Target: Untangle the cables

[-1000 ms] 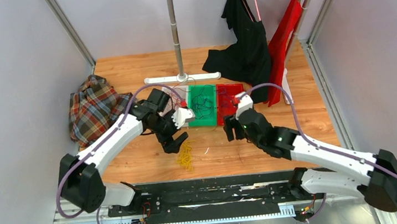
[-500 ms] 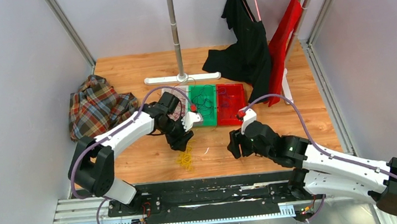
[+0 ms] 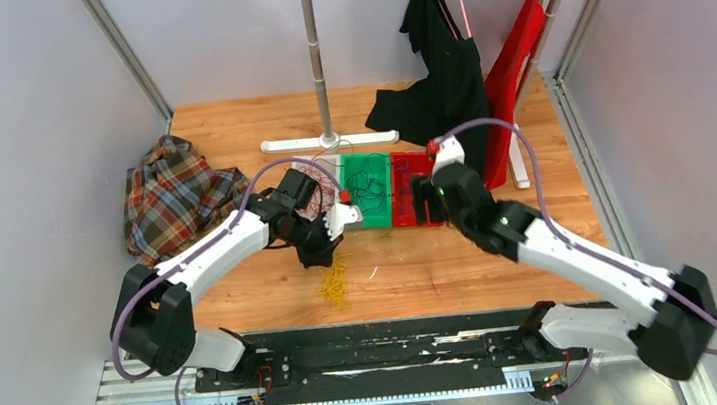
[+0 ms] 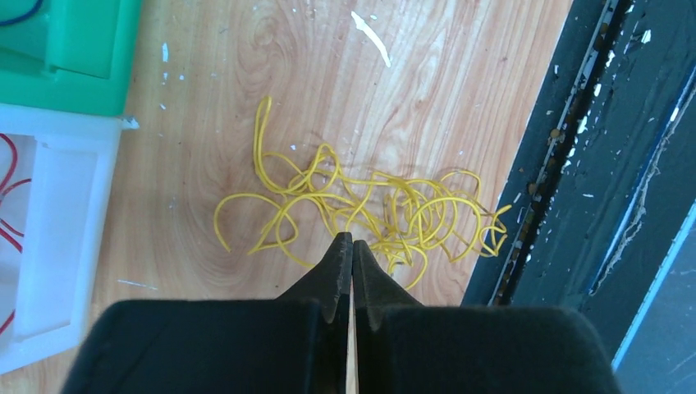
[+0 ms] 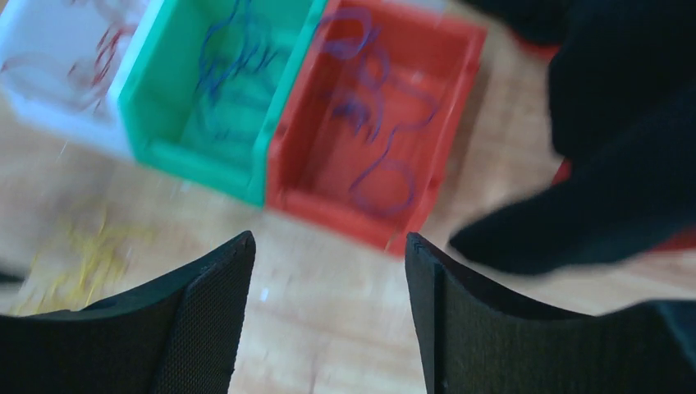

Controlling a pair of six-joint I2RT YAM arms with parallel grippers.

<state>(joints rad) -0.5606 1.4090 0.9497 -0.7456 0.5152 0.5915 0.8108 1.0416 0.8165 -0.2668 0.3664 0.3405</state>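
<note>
A bunch of yellow cables (image 3: 335,280) (image 4: 369,205) lies loose on the wooden table near its front edge. My left gripper (image 3: 318,257) (image 4: 351,238) is shut, its tips at the bunch's left edge; no strand shows between them. Dark blue-purple cables (image 5: 382,172) lie in the red bin (image 5: 328,209) (image 3: 402,173). More blue ones (image 5: 230,90) are in the green bin (image 5: 205,160) (image 3: 368,217). Red cables (image 5: 103,53) (image 4: 8,189) sit in the white bin (image 5: 49,115) (image 4: 66,213). My right gripper (image 3: 425,201) (image 5: 328,246) hangs open and empty over the red bin's near side.
A plaid cloth (image 3: 168,197) is heaped at the left. A pole stand (image 3: 317,56) with a white base (image 3: 328,141) rises behind the bins. Black (image 3: 443,83) and red (image 3: 520,55) garments hang at the back right. A black rail (image 3: 370,347) (image 4: 591,164) borders the near edge.
My left gripper went from open to shut and settled at the yellow bunch's edge. The right arm swung away from the near table and up over the red bin, staying open.
</note>
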